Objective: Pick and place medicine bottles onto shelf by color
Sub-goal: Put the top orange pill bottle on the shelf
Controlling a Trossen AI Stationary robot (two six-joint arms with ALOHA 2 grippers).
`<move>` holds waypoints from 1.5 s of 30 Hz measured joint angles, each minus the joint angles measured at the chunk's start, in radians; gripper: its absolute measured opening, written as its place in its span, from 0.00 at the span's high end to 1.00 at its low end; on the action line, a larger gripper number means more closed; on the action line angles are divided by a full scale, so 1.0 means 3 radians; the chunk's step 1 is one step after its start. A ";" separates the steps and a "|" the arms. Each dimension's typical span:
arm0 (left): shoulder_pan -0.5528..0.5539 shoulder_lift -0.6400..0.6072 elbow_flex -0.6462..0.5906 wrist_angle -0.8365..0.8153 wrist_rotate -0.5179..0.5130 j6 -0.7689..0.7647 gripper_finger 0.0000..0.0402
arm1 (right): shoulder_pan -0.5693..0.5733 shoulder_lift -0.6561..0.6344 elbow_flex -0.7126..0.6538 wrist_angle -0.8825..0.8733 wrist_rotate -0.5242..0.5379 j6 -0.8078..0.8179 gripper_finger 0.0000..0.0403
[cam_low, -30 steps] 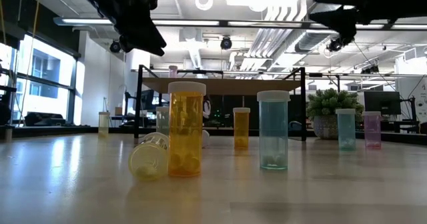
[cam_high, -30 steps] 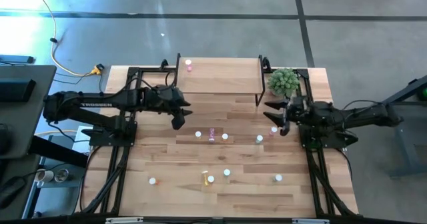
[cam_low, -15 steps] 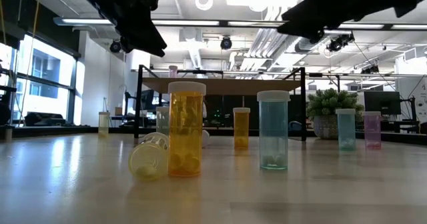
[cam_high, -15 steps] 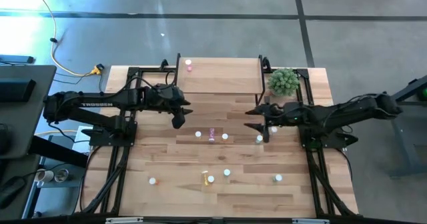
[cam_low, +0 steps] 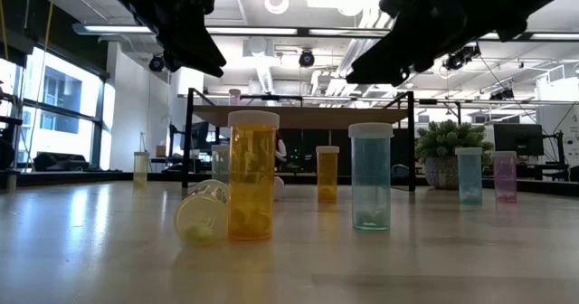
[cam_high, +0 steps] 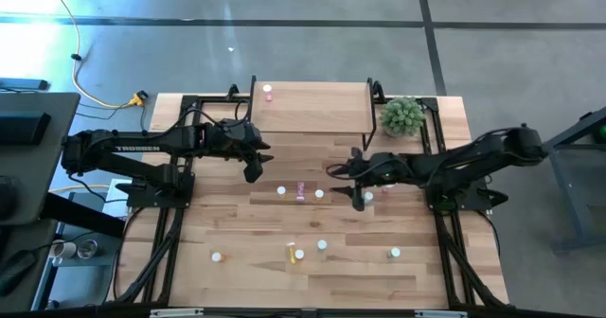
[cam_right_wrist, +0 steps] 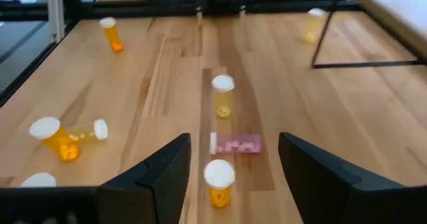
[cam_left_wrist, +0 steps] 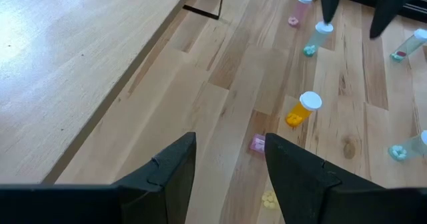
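Several small white-capped bottles stand or lie on the wooden tabletop. An orange one (cam_high: 319, 194), a pink one lying on its side (cam_high: 301, 190) and a yellow one (cam_high: 281, 190) sit in the middle. The shelf (cam_high: 310, 108) stands at the far edge with one pink bottle (cam_high: 268, 93) on its left end. My right gripper (cam_high: 346, 185) is open and hangs above the table just right of the orange bottle (cam_right_wrist: 219, 181). My left gripper (cam_high: 254, 171) is open and empty in front of the shelf's left part, above the table.
More bottles stand near the front edge (cam_high: 299, 255) and at the right (cam_high: 395, 253), and a teal one (cam_high: 368, 197) stands close by my right gripper. A potted plant (cam_high: 402, 116) stands right of the shelf. Black frame rails (cam_high: 170, 233) run along both table sides.
My right gripper has moved toward the table's left edge, from beside the plant to the middle group of bottles, staying open. In the low view it has also come lower.
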 joint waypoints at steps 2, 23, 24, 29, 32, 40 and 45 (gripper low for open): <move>0.0000 0.0000 0.0001 0.0000 0.0000 0.0000 0.58 | 0.0000 0.0131 0.0041 0.0040 -0.0004 0.0000 0.46; -0.0001 0.0000 0.0003 0.0004 0.0000 0.0000 0.58 | -0.0001 0.1179 0.0524 0.0115 -0.0205 -0.0087 0.46; -0.0001 0.0000 0.0003 0.0000 0.0000 0.0000 0.58 | -0.0001 0.1211 0.0531 0.0113 -0.0205 -0.0087 0.46; -0.0003 0.0000 0.0003 -0.0004 0.0000 0.0000 0.58 | -0.0001 0.1314 0.0538 0.0087 -0.0206 -0.0057 0.46; -0.0003 0.0000 0.0003 -0.0004 0.0000 0.0000 0.58 | -0.0001 0.1326 0.0540 0.0063 -0.0206 -0.0056 0.46; -0.0003 0.0000 0.0003 -0.0004 0.0000 0.0000 0.58 | -0.0001 0.1326 0.0538 -0.0046 -0.0198 -0.0021 0.46; -0.0003 0.0000 0.0003 -0.0004 0.0000 0.0000 0.58 | -0.0001 0.1326 0.0539 -0.0046 -0.0188 0.0004 0.51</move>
